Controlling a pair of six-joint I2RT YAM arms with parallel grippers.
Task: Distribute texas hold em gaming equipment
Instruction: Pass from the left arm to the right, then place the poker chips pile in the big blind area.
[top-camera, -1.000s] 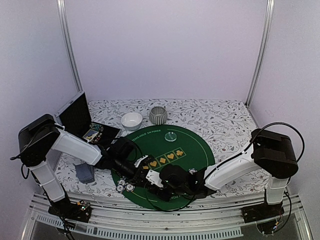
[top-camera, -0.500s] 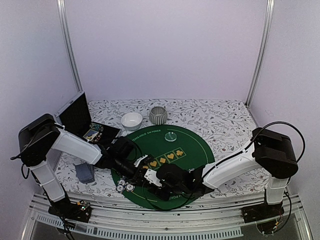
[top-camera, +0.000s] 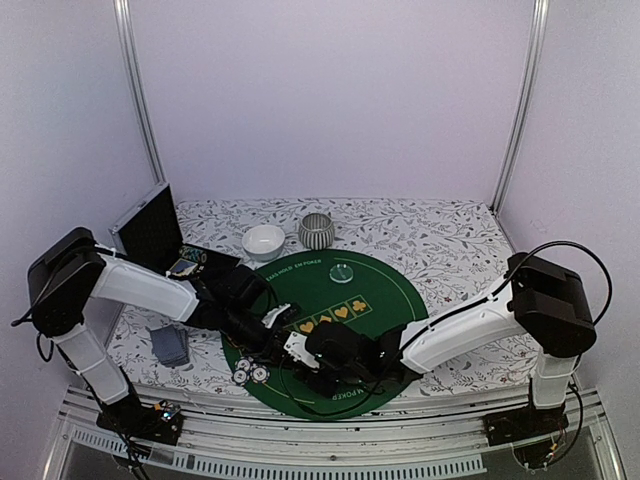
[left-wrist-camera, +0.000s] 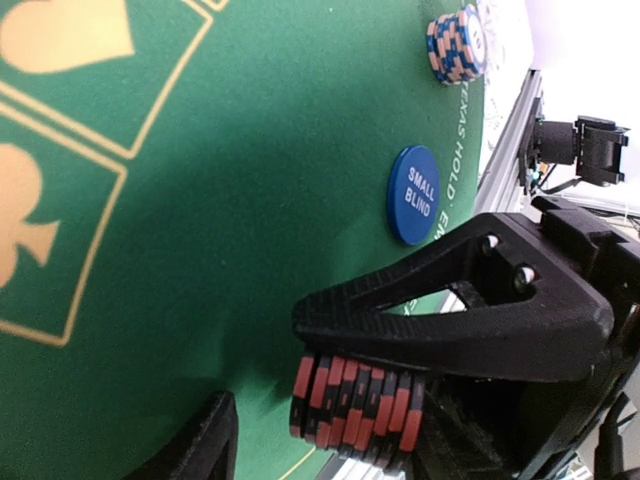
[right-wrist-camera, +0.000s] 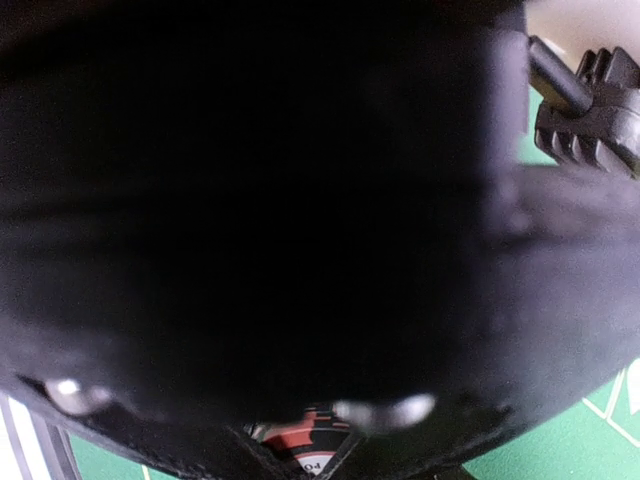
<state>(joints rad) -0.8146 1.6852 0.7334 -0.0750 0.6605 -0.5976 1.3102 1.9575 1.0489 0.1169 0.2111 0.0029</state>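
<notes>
Left pincer (top-camera: 283, 338) has opened beside red-black chips (left-wrist-camera: 355, 405).

The white left arm (top-camera: 140, 285) and white right arm (top-camera: 455, 335) reach low and inward. The black left gripper (top-camera: 285, 337) has its jaws parted, one finger (left-wrist-camera: 205, 440) standing clear. Just beside it, the black right gripper (top-camera: 306, 352) clamps a red-and-black striped chip stack (left-wrist-camera: 355, 400).
</notes>
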